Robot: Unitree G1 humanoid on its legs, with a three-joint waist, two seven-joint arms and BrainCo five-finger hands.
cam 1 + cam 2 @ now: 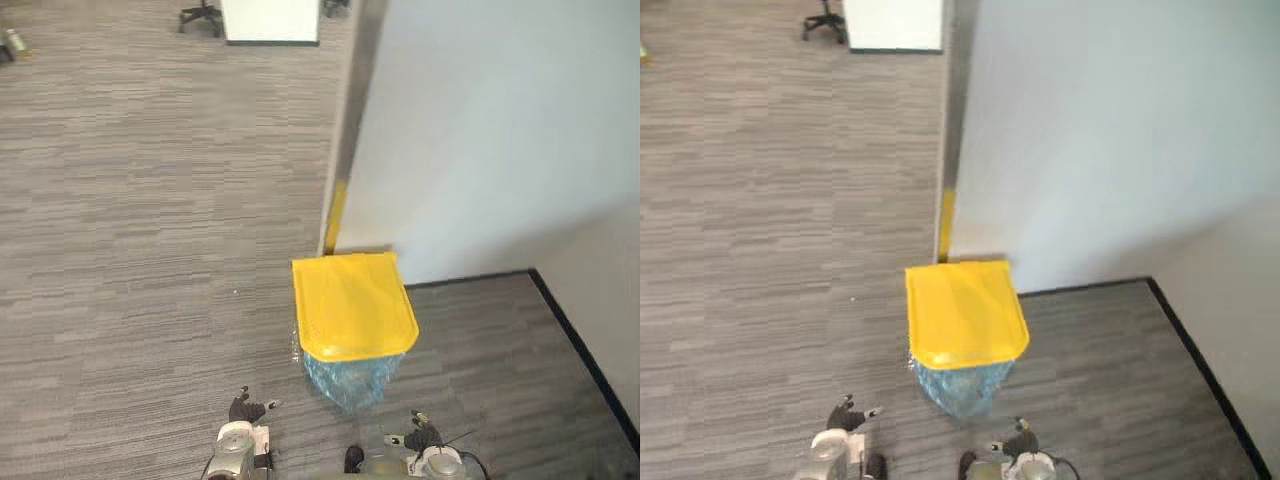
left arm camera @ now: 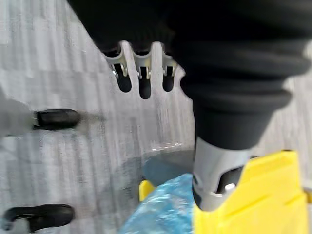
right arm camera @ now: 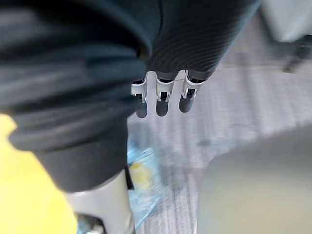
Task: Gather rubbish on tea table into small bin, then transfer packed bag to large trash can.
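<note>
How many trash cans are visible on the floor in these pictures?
1. The yellow-lidded trash can, with a blue bag under its lid, stands on the carpet at the corner of the wall, in front of the robot. Others may stand outside the views.

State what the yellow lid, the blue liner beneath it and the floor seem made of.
Yellow lid: likely hard moulded plastic, smooth, faint sheen, rounded edges. Blue liner: thin plastic film by its look, translucent, crinkled, glinting. Floor: probably short-pile carpet, matte grey, finely streaked.
</note>
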